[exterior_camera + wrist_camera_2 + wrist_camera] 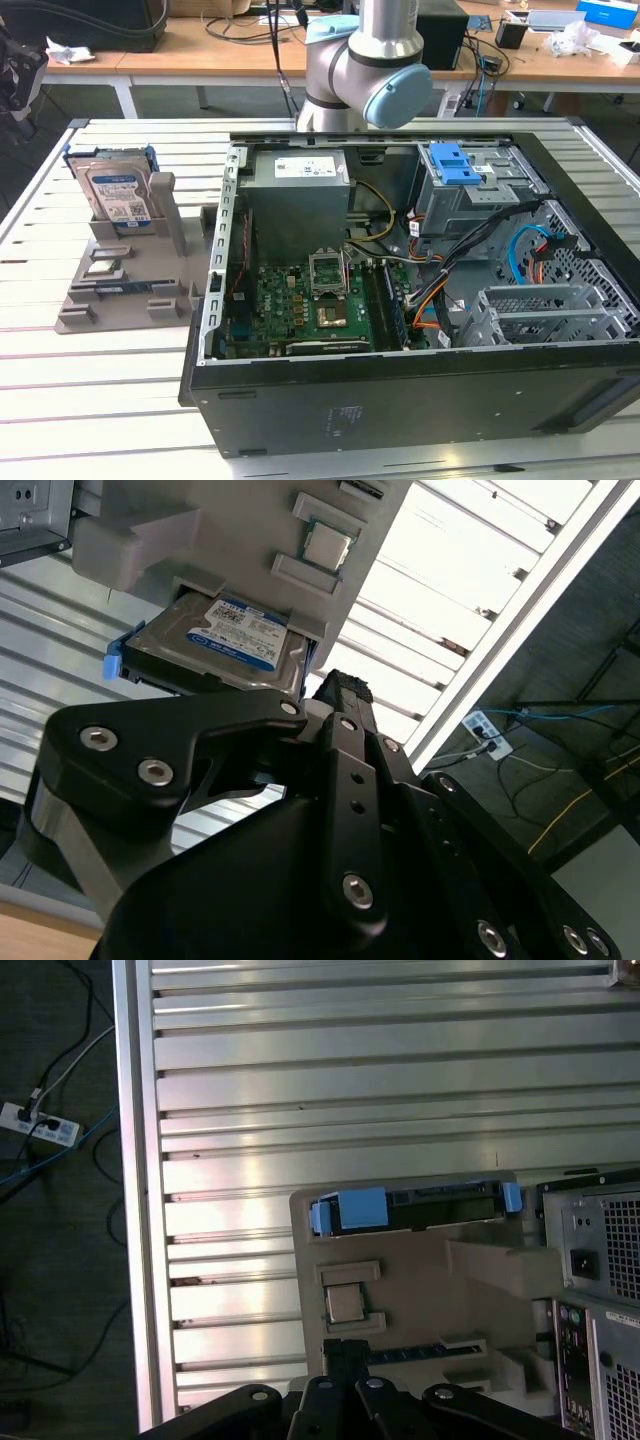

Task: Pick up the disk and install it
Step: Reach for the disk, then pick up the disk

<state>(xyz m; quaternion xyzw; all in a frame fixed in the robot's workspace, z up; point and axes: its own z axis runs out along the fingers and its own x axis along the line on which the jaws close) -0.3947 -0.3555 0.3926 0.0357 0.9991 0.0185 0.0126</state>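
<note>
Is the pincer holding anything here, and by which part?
Nothing is held. The pincer is empty; the disk stands in its grey holder.

Disk (117, 192) upright in holder (174, 225) on table (100, 390); holder just beside open case (400, 395), on exterior view's left. Arm base (365, 70) behind case.

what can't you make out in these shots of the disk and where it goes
1. Exterior view: the disk, lower part sunk in the grey holder.
2. Second wrist view: the disk's near edge, covered by the tool.
3. First wrist view: the disk's label; it shows edge-on.
4. Exterior view: inside the drive cage, under its blue latch.
</note>
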